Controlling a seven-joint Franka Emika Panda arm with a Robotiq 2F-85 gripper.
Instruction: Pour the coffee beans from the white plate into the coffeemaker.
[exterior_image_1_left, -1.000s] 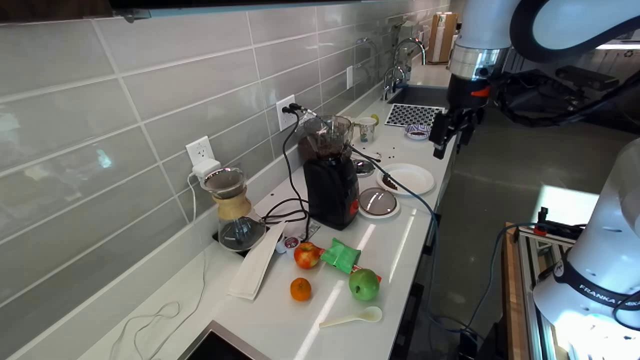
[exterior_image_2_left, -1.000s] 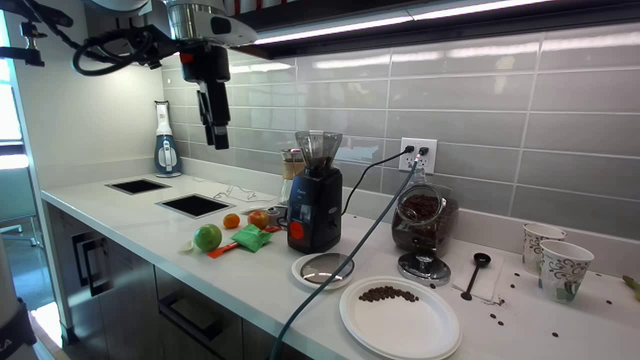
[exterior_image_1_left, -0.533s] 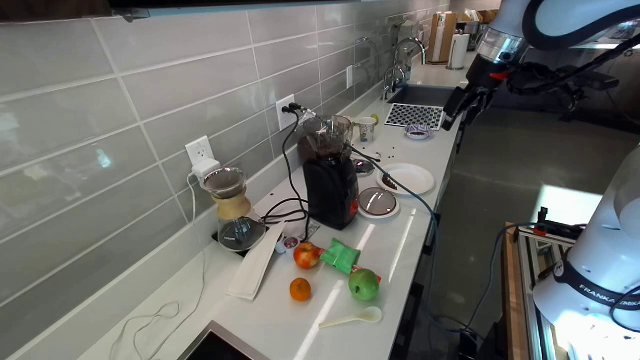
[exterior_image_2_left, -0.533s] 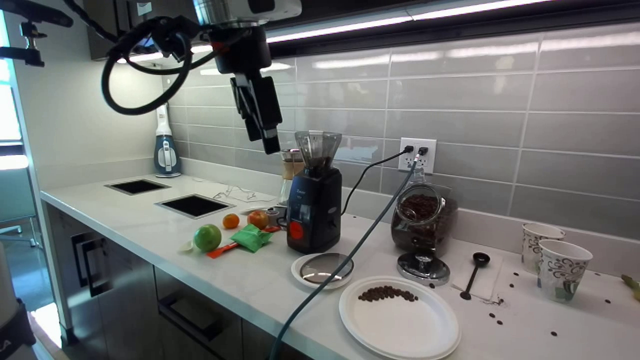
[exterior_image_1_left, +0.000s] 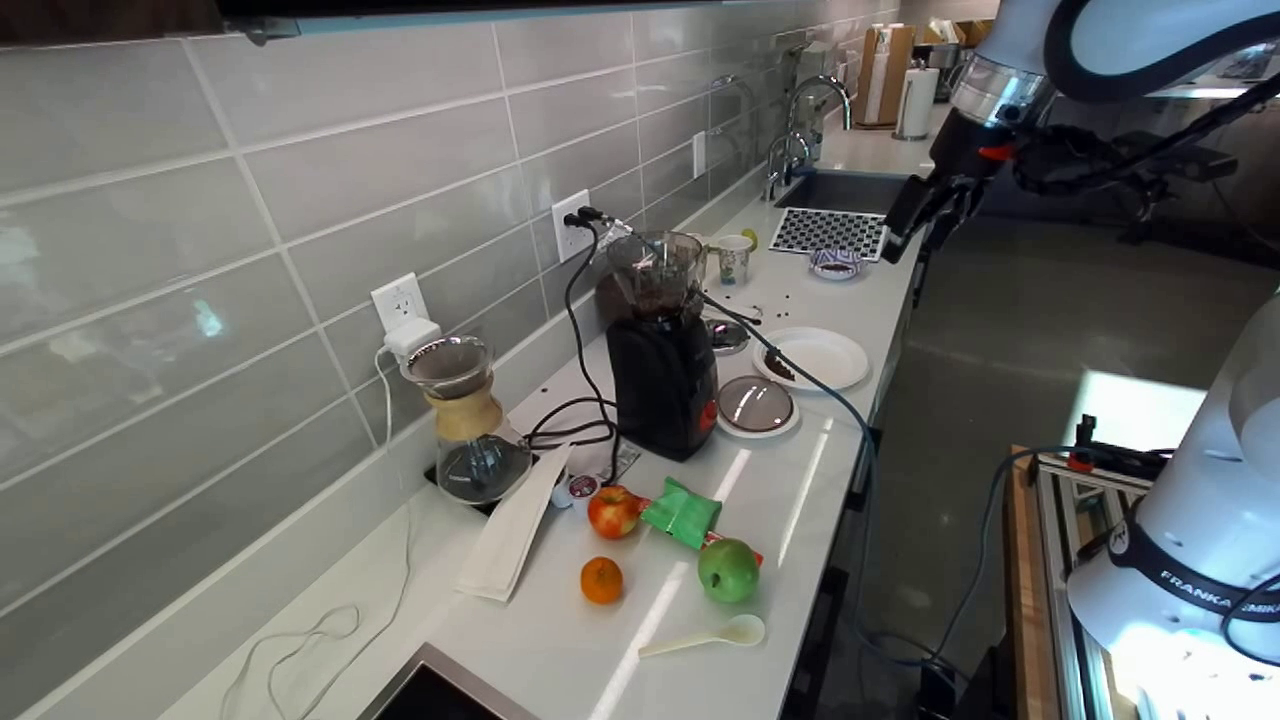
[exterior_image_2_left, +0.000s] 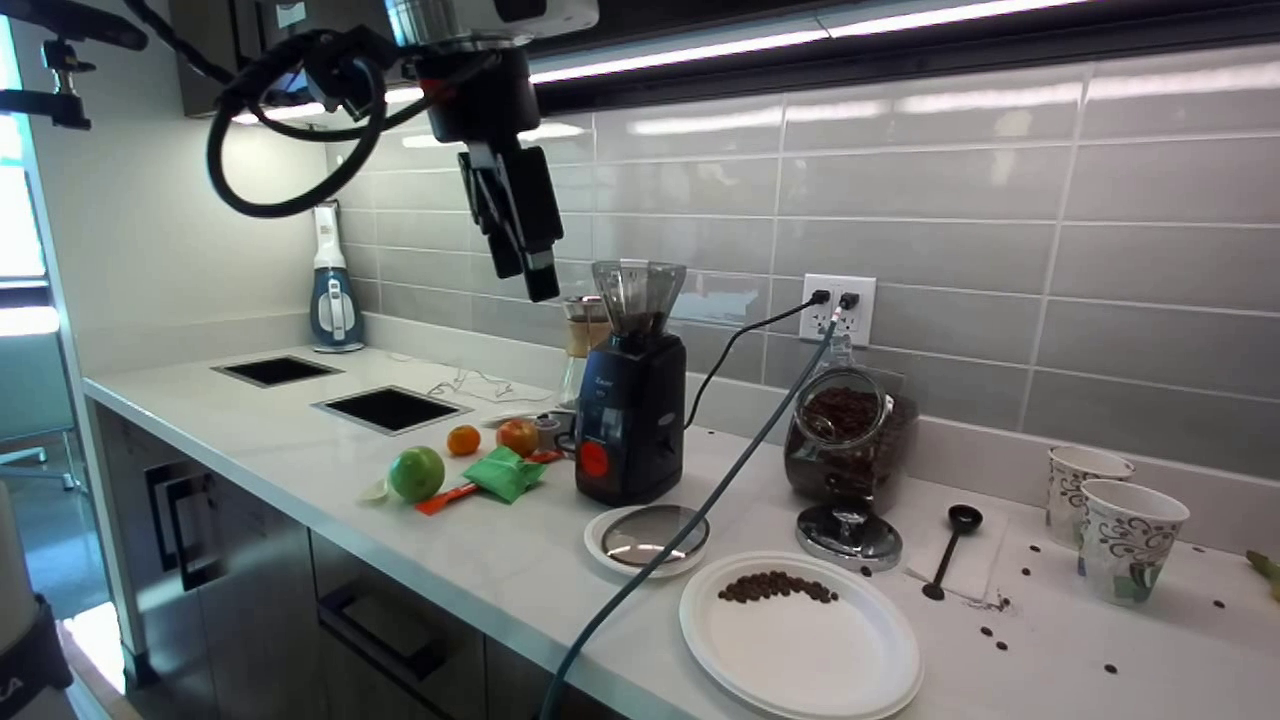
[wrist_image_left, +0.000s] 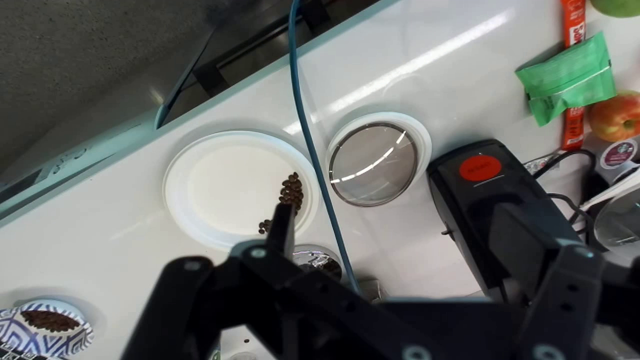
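The white plate (exterior_image_2_left: 800, 660) lies flat on the counter. A curved pile of coffee beans (exterior_image_2_left: 775, 588) sits along one side of it. The plate (wrist_image_left: 225, 185) and beans (wrist_image_left: 292, 192) also show in the wrist view, where a finger hides part of the pile. The coffeemaker (exterior_image_2_left: 632, 420) stands upright past the plate, black with a red button and a clear funnel-shaped top. In the wrist view the coffeemaker (wrist_image_left: 480, 185) is partly covered by the other finger. My gripper (wrist_image_left: 397, 222) is open and empty, tilted, well above the counter (exterior_image_2_left: 527, 280).
A teal cable (exterior_image_2_left: 765, 430) slants from the outlet across the counter beside the plate. A small plate (wrist_image_left: 425, 142) with a clear lid (wrist_image_left: 372, 165) lies between. A bean jar (exterior_image_2_left: 880, 480), black scoop (exterior_image_2_left: 950, 550) and paper cups (exterior_image_2_left: 1130, 550) stand nearby. Fruit and a green packet (exterior_image_1_left: 682, 512) lie beyond.
Over the first half second the arm swings away from the fruit side toward the sink side and the gripper tilts. Since then it is nearly still. The plate and beans have not moved.
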